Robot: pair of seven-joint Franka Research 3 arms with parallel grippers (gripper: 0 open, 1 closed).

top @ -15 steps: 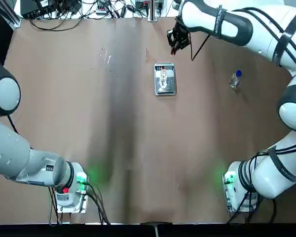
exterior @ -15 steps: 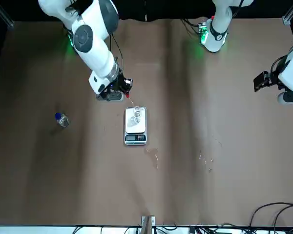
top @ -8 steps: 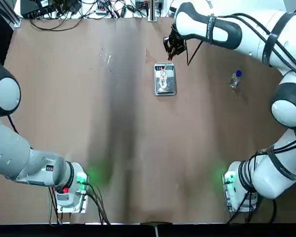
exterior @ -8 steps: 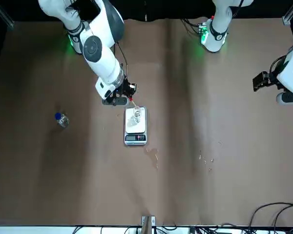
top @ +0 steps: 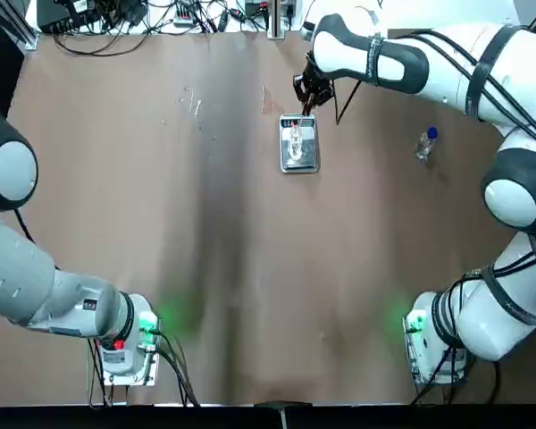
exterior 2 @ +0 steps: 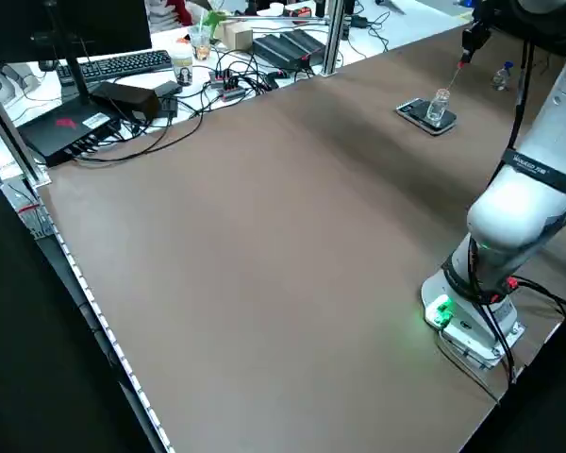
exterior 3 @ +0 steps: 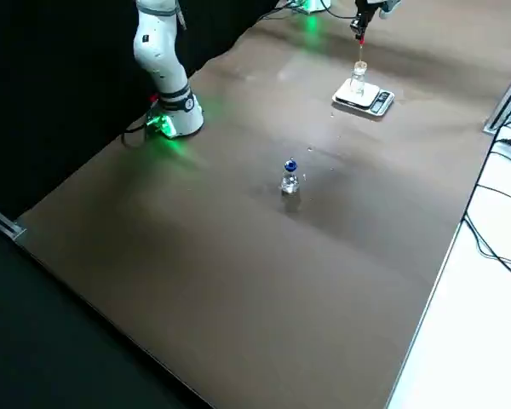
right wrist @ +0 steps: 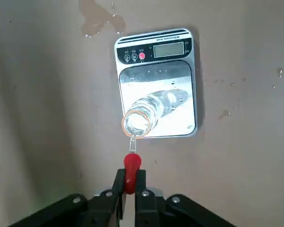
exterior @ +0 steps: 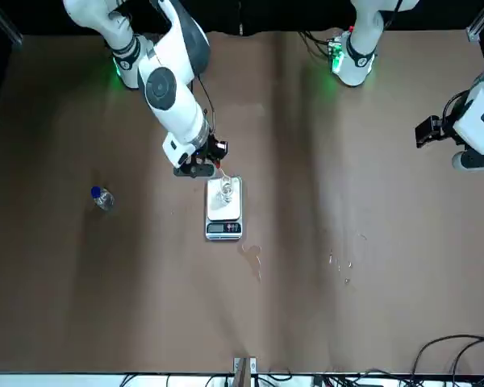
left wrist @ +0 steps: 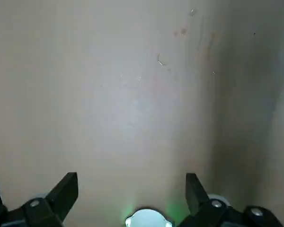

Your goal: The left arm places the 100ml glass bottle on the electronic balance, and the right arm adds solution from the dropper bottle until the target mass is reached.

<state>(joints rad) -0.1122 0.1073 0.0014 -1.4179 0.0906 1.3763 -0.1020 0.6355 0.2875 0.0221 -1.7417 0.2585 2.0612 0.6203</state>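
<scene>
The 100ml glass bottle [top: 296,141] [right wrist: 143,117] stands open-mouthed on the steel pan of the electronic balance [top: 301,165] [right wrist: 156,49]. My right gripper [top: 305,92] [right wrist: 130,182] hovers above the bottle, shut on a dropper with a red bulb [right wrist: 131,165]. The dropper's clear tip reaches the rim of the bottle's mouth. The dropper bottle [top: 426,143] [exterior: 102,197] with its blue cap stands alone on the table towards the right arm's side. My left gripper [left wrist: 130,189] [exterior: 431,133] is open over bare table, parked near its own base.
A wet stain [right wrist: 97,21] [exterior: 252,260] marks the table beyond the balance's display end. Small droplets [exterior: 343,260] speckle the far left part. Cables and electronics [top: 161,13] line the far edge. Both arm bases [top: 129,344] [top: 429,344] glow green at the near edge.
My right gripper has moved down with the dropper, bringing its tip from above to the bottle's mouth. The left arm has stayed put.
</scene>
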